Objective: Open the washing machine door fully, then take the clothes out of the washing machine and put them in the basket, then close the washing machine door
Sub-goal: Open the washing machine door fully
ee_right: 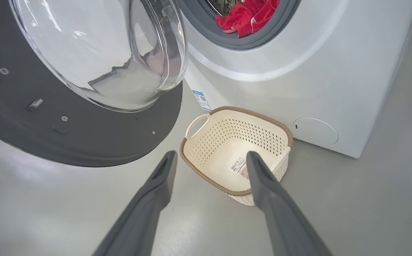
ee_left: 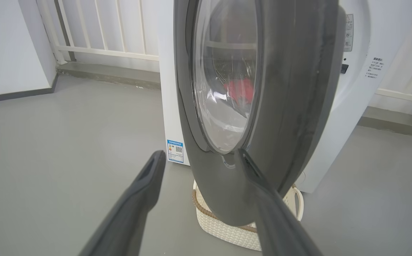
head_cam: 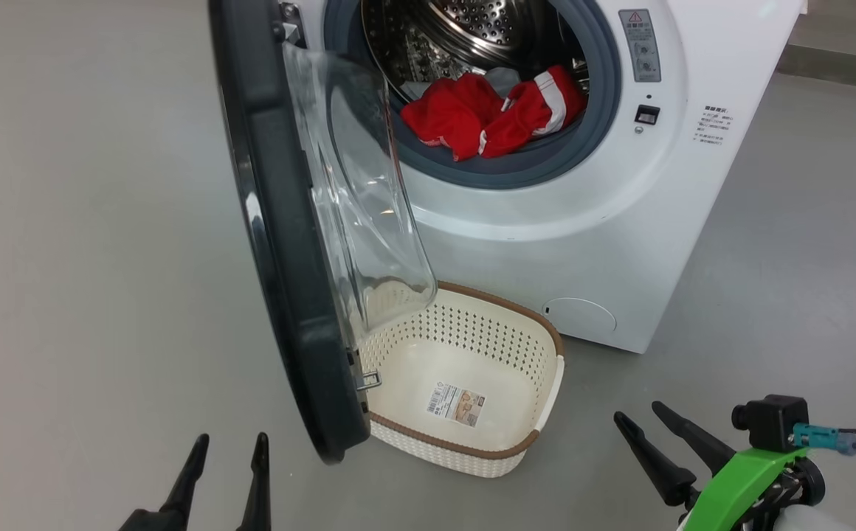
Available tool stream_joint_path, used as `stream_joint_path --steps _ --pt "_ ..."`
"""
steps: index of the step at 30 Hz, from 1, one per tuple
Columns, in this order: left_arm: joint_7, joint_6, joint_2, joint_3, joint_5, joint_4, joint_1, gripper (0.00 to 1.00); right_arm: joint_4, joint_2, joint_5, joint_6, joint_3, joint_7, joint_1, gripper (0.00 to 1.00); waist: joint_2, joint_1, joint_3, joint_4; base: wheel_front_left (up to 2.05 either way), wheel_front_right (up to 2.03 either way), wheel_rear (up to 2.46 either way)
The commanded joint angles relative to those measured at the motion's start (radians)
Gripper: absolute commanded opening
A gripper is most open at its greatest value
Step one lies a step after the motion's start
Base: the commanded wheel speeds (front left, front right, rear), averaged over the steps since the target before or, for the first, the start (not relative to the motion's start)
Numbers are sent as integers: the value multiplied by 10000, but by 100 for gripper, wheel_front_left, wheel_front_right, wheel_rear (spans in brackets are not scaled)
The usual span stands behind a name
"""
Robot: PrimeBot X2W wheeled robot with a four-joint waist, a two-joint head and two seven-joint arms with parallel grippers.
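Observation:
The white washing machine stands ahead with its door swung out toward me, edge-on, glass bowl facing the opening. Red clothes with white stripes lie at the drum's mouth on the grey gasket, also visible as clothes. The cream basket sits on the floor under the door, holding nothing but its label. My left gripper is open, low and left of the door's outer face. My right gripper is open too, right of the basket.
Grey floor spreads out on the left and right of the machine. A white railing and a low kerb run along the back wall. A round service flap sits low on the machine's front.

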Motion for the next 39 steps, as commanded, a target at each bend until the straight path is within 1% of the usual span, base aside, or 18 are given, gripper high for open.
stream_joint_path --steps 1,5,6,12,20,28,39 --pt "-80 -28 95 357 -36 -208 -88 100 -259 3 -593 65 -333 -134 331 100 -1 0 -29 7 0 0 0" --pt "-80 -31 95 348 -17 -198 -42 100 -500 301 -1712 65 -1304 -135 803 100 -1 0 -97 24 0 0 0" --pt "-80 -31 95 348 -17 -198 -42 100 -500 301 -1712 65 -1304 -135 803 100 -1 0 -97 24 0 0 0" --pt "-80 -37 95 338 -10 -192 -7 100 -853 744 -3029 65 -2513 -136 1435 100 -1 0 -142 55 0 0 0" --pt "-80 -61 95 336 7 -199 17 100 -1228 1218 -4465 65 -3775 -137 1966 100 -1 0 -195 70 0 0 0" --pt "-80 -60 95 334 23 -233 34 100 -1658 1657 -5443 65 -4722 -137 2314 100 -1 0 -235 65 0 0 0" --pt "-80 -35 95 311 7 -343 0 100 -2198 2068 -6762 65 -5921 -137 2664 100 -1 0 -247 122 0 0 0"
